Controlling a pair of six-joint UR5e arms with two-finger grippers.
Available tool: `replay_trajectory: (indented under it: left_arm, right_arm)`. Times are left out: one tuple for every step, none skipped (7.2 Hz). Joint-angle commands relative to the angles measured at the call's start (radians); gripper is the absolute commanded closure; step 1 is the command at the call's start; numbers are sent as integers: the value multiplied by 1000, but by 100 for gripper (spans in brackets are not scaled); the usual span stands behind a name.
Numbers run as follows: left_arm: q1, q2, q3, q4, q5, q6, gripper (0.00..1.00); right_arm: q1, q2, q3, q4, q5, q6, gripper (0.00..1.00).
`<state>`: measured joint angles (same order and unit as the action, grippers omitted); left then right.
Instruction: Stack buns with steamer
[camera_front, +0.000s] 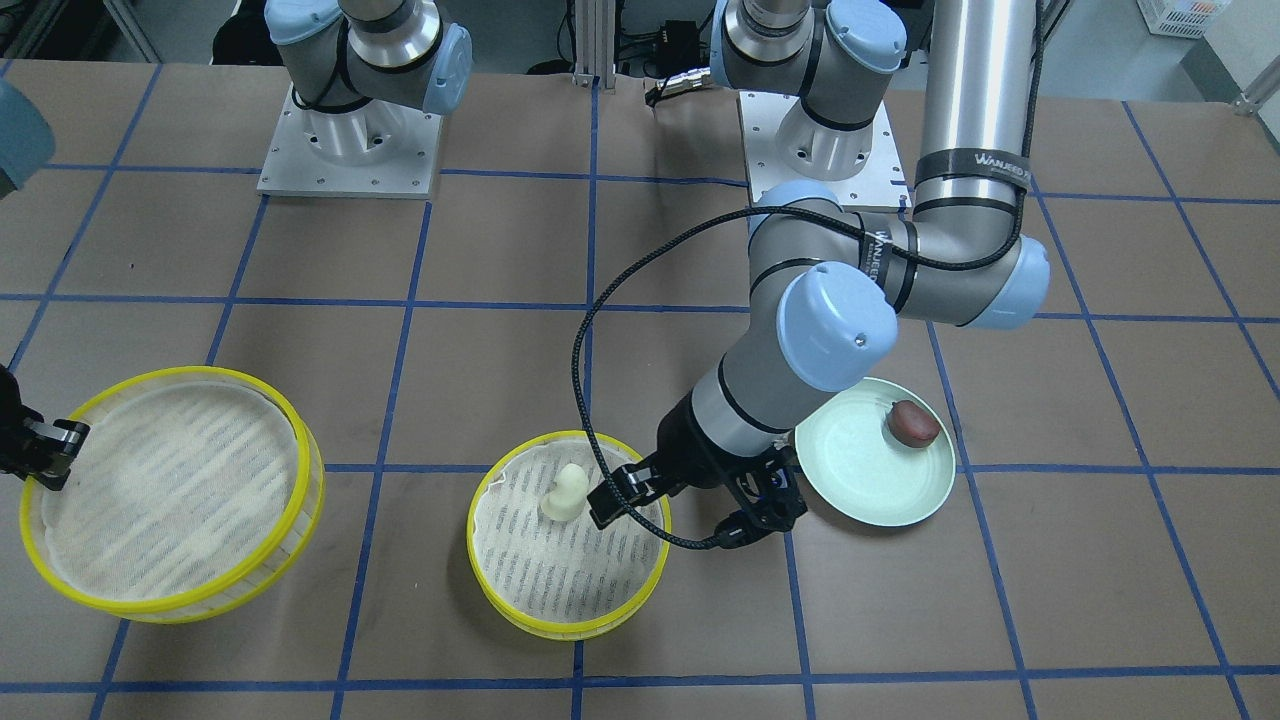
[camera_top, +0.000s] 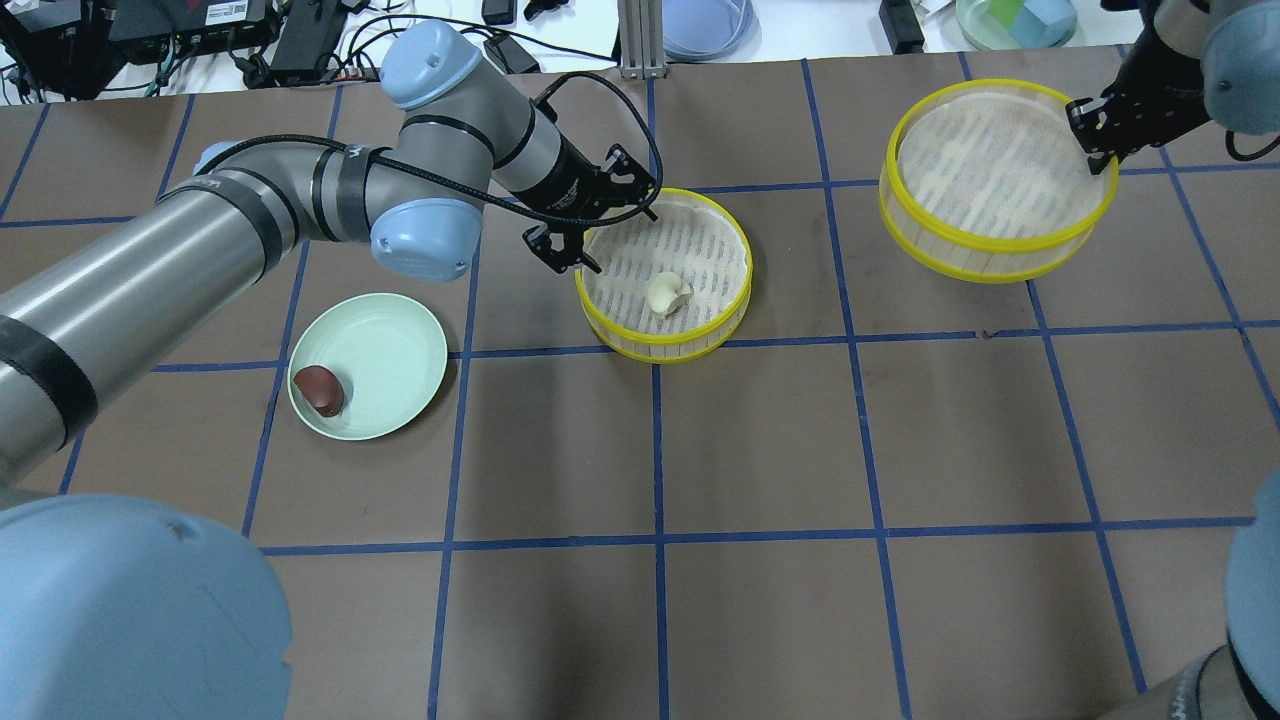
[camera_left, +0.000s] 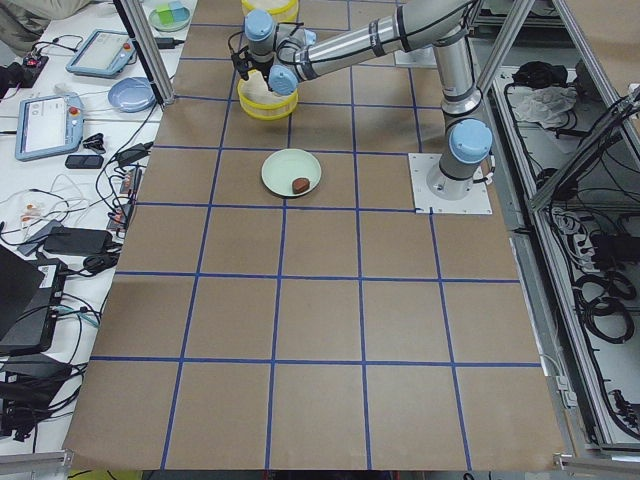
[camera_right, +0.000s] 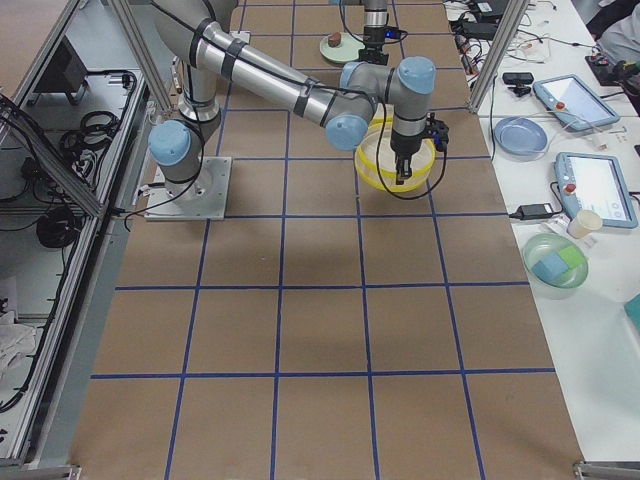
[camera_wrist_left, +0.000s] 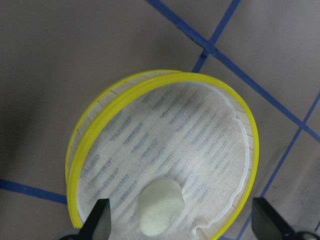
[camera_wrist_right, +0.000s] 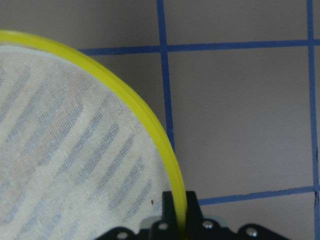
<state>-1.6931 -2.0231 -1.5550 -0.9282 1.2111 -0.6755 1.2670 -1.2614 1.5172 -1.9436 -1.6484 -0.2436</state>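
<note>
One yellow-rimmed steamer (camera_top: 700, 340) stands mid-table with the cream-white bun (camera_top: 667, 293) on its mesh floor; the bun also shows in the left wrist view (camera_wrist_left: 160, 207) and the front view (camera_front: 563, 492). My left gripper (camera_top: 592, 215) is open and empty, just above this steamer's left rim, its fingertips (camera_wrist_left: 100, 220) both to one side of the bun. My right gripper (camera_top: 1095, 140) is shut on the rim (camera_wrist_right: 165, 150) of the second steamer (camera_top: 990, 250), which is empty and held slightly tilted off the table. The reddish-brown bun (camera_top: 318, 390) lies on the mint-green plate (camera_top: 400, 340).
The plate sits to the left of the middle steamer, beside my left forearm (camera_top: 200, 240). The table is brown paper with a blue tape grid. Beyond its far edge lie cables, a blue dish (camera_top: 705, 20) and a bowl (camera_top: 1015, 20). Both arm bases (camera_front: 350, 140) stand at the robot side.
</note>
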Motion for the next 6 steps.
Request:
replay_trajectory:
  left_arm:
    - [128,56,24,-109,90,266,0]
    - [200,90,13,-211,126,418,0]
    - [234,105,0,-263,225,527,0]
    - [248,112,-22,-305,278,639,0]
    - [277,112,-69,-305,380,842,0]
    - [318,112,-135,-305,401,1022,0]
  right_arm:
    - [47,-10,1,3,-1,62,100]
    - [101,-18,3,18,-2,131,100]
    - [161,-47,3,59,-1,218,100]
    - [223,-65,3,89,1,313,100]
    - [291,-66,3,87,2,393,100]
    - [349,-50,3,78,10,499,100]
